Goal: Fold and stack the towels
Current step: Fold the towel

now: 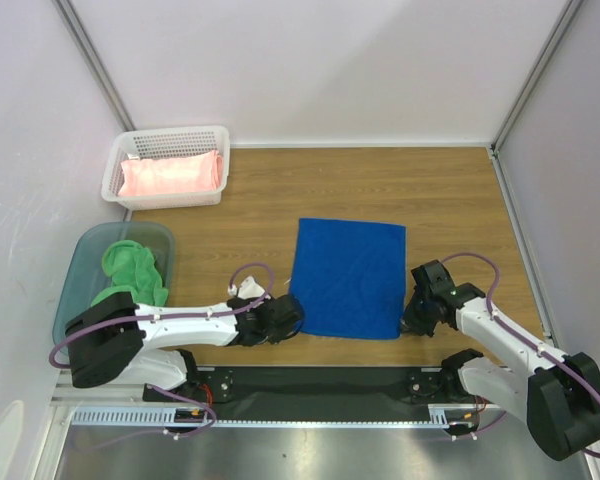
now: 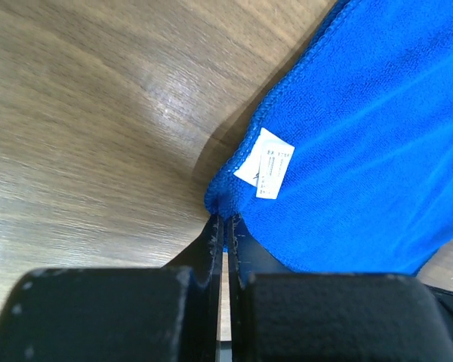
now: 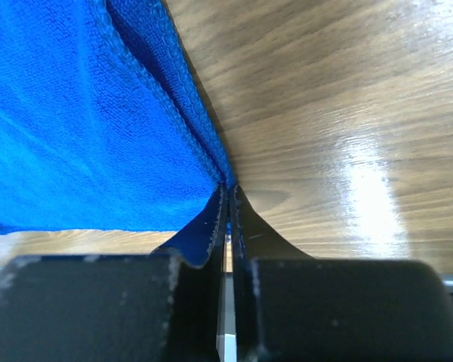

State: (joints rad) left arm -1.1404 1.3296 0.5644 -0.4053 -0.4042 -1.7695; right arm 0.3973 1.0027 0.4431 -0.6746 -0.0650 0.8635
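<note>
A royal blue towel [image 1: 347, 276] lies flat in the middle of the wooden table. My left gripper [image 1: 290, 318] is shut on its near left corner, where blue cloth [image 2: 377, 151] and a white label [image 2: 268, 164] bunch at the fingertips [image 2: 225, 219]. My right gripper [image 1: 412, 318] is shut on the near right corner; the towel's hemmed edge [image 3: 166, 98] runs into the pinched jaws [image 3: 228, 188]. A pale pink towel [image 1: 171, 174] lies folded in the white basket. A bright green towel [image 1: 132, 268] is crumpled in the teal tub.
The white perforated basket [image 1: 218, 135] stands at the back left against the wall. The translucent teal tub [image 1: 85, 255] sits in front of it at the left edge. White walls enclose the table on three sides. Bare wood [image 1: 460, 210] lies right of the blue towel.
</note>
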